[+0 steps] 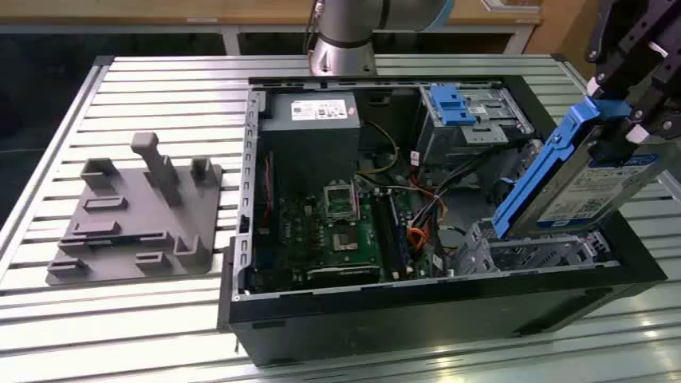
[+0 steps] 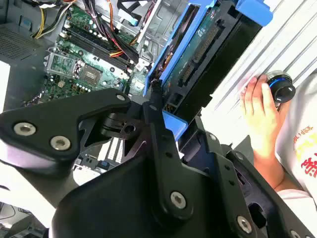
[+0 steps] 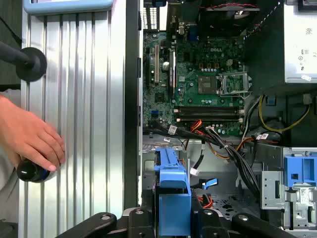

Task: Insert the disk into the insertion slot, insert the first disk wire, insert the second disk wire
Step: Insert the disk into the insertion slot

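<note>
Far on the exterior view's left, a grey fixture [image 1: 139,215] with upright pegs lies on the slatted bench [image 1: 159,88], well apart from the case.

Next to the right is the open case [image 1: 426,315], black-walled, with its inside facing up. Findings inside it, in order:
- A power supply [image 1: 311,108] sits at the far end by the case's left wall, with the green board [image 1: 340,231] nearer the camera.
- Black, orange and yellow wires [image 1: 420,211] tangle near the middle.
- A grey bay with a blue latch [image 1: 452,104] stands at the far end, to the right of the middle.
- The slot [image 1: 543,255], a perforated silver cage open at the top, occupies the near right corner.

The disk [image 1: 591,187] stands over the slot, tilted, with its upper end leaning toward the exterior view's right. Its white label faces the camera and its blue carrier runs along the edge. Its lower end is at the slot's mouth; I cannot tell whether it has entered.

My fingers [image 1: 649,124] pinch the disk at its upper end.

In the first wrist view the disk [image 3: 173,193] appears edge-on between my fingers [image 3: 148,213]. A person's hand [image 3: 29,139] rests on a black knob [image 3: 29,171] on the bench, outside the case wall.

In the second wrist view my fingers [image 2: 154,106] press against the disk [image 2: 203,59]. The hand [image 2: 260,111] lies against the knob [image 2: 281,89].
</note>
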Robot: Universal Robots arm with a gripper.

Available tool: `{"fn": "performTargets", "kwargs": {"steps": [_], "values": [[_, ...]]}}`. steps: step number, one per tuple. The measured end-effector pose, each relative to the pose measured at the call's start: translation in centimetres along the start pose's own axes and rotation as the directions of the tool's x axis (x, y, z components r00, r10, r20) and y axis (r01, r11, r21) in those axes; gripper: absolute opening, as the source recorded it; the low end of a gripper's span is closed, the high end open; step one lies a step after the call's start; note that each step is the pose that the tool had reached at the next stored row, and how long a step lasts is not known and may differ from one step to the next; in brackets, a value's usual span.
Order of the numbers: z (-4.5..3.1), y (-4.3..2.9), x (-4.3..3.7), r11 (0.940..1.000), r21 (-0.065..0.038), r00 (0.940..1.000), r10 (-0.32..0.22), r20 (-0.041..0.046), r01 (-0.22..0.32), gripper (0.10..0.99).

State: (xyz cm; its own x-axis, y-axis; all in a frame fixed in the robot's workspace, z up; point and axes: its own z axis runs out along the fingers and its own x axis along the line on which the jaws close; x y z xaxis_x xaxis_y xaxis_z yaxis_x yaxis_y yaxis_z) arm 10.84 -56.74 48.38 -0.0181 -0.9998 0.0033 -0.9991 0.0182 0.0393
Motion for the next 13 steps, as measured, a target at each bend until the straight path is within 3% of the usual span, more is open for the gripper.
{"fn": "performTargets", "kwargs": {"steps": [13], "values": [[-0.02,0.00,0.00,1.0000,0.000,1.0000,0.000,0.0012,0.000,0.361]]}}
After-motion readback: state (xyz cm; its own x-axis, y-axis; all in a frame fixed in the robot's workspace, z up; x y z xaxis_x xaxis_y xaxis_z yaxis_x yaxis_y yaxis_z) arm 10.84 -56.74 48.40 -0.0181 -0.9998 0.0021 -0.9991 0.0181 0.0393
